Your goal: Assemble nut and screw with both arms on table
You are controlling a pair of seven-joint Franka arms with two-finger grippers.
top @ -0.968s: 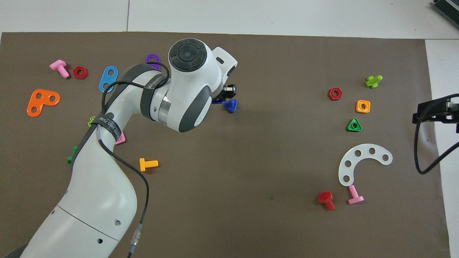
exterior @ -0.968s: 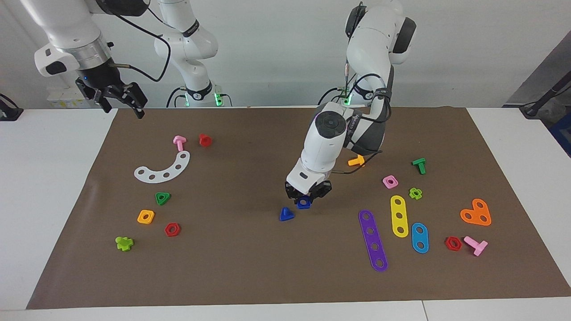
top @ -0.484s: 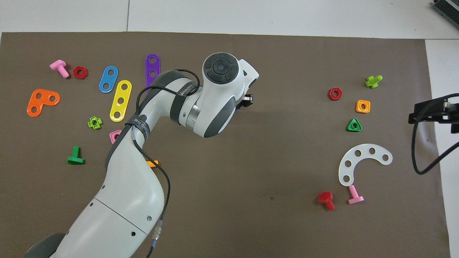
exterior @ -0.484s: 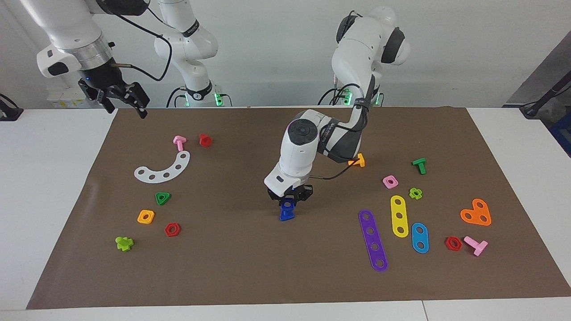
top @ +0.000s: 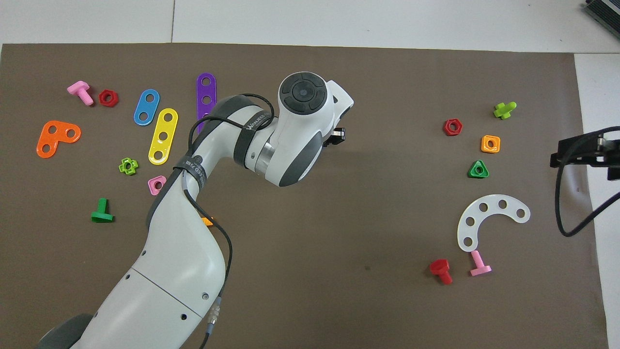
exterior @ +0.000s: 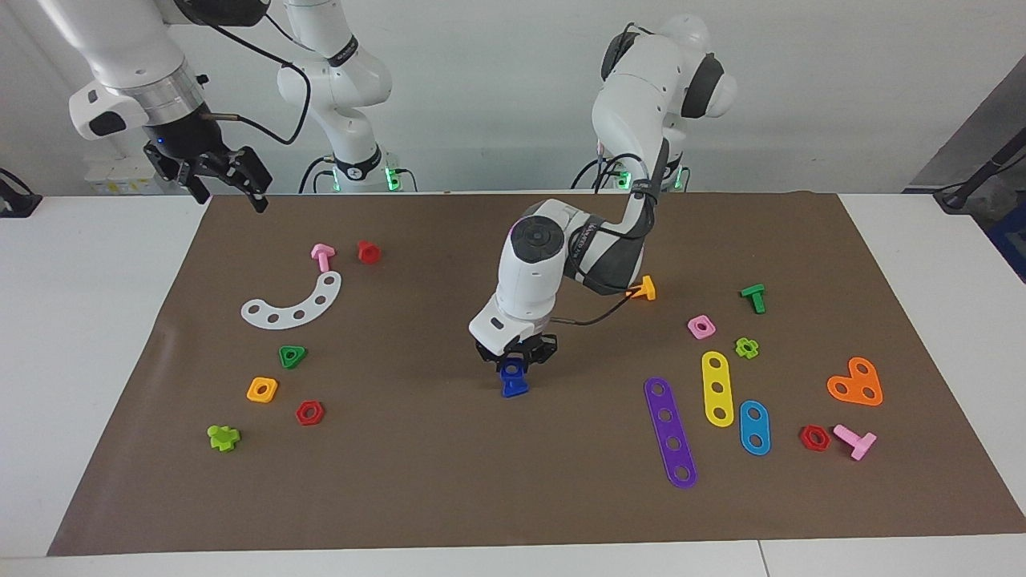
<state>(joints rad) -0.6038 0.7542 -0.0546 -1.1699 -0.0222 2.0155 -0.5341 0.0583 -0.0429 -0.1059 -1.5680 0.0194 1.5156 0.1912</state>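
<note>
Brown mat on tabletop (exterior: pixel 120 336): left gripper (exterior: pixel 514 358) jaws clamped on nut (exterior: pixel 511 370) directly over screw (exterior: pixel 514 389), lower straight; right gripper (exterior: pixel 218 178) waits, jaws open and empty.

from overhead the left arm (top: pixel 290 131) hides nut and screw (both unseen there); an orange bolt (top: pixel 207 221) barely peeks out.

A white surface (exterior: pixel 96 336) carries a wide brown mat (exterior: pixel 449 481). Scattered on the mat lie a white curved strip (exterior: pixel 293 302), a purple strip (exterior: pixel 670 432), an orange heart-shaped plate (exterior: pixel 856 382) and a dark-blue screw (exterior: pixel 514 388).
</note>
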